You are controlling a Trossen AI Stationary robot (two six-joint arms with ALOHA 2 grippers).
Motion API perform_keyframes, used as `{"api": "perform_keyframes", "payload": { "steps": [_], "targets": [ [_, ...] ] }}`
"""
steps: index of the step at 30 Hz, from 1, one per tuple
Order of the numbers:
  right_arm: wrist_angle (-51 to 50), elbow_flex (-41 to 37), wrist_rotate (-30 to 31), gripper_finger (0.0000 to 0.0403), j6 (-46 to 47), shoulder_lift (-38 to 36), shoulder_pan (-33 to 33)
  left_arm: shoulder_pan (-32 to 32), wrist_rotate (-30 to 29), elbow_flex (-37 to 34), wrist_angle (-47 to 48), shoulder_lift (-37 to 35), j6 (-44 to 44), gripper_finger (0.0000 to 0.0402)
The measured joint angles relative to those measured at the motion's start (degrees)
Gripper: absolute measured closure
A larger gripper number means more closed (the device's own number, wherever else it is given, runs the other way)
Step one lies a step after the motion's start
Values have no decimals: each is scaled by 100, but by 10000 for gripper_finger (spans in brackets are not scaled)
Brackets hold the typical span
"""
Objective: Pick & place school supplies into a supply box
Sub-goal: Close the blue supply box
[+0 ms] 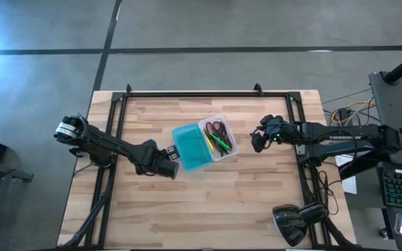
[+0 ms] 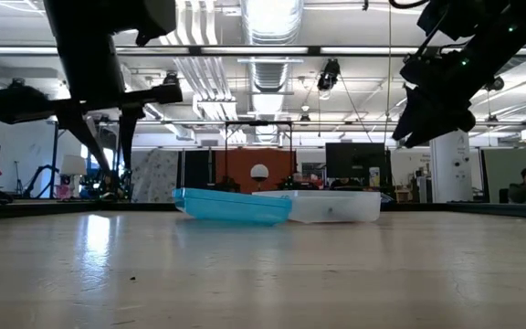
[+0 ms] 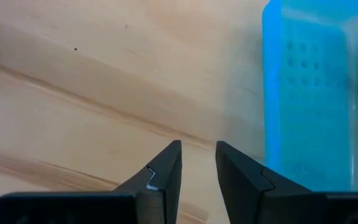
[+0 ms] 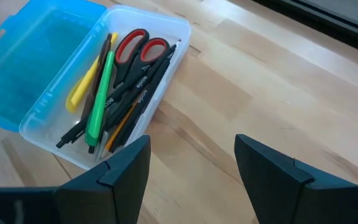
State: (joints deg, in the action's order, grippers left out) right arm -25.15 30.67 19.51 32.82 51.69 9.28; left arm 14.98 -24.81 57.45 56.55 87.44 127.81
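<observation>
- The box [image 1: 204, 143] lay open mid-table, its blue lid [image 1: 189, 147] on the left arm's side and its clear tray [image 4: 160, 28] on the right arm's side.
- The supplies were already in the tray: scissors [image 4: 140, 48], a green pen [image 4: 102, 93], a yellow one [image 4: 86, 84] and dark pens, all lying along the tray's long axis.
- The left gripper [image 1: 167, 163] sat just beside the lid's near edge, its fingers [image 3: 166, 174] a narrow gap apart and pinching nothing.
- The right gripper [image 1: 260, 139] hung above the table, near the tray but apart from it, fingers [image 4: 126, 171] spread wide and empty.
- With nothing left loose on the table, the coming move was probably closing the lid; the left gripper was nearer, and the lid would have to swing over toward the tray.
</observation>
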Motion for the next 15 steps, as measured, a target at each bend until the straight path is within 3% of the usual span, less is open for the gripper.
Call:
{"api": "perform_keyframes", "payload": {
  "steps": [9, 15],
  "targets": [
    [48, -3, -59, 179, 124, 256, 7, 2, 327, -787, -1679, -11, 45, 319],
    [70, -3, -504, 220, 307, 409, 241, 0, 327, -911, -1798, -12, 23, 319]
  ]
}}
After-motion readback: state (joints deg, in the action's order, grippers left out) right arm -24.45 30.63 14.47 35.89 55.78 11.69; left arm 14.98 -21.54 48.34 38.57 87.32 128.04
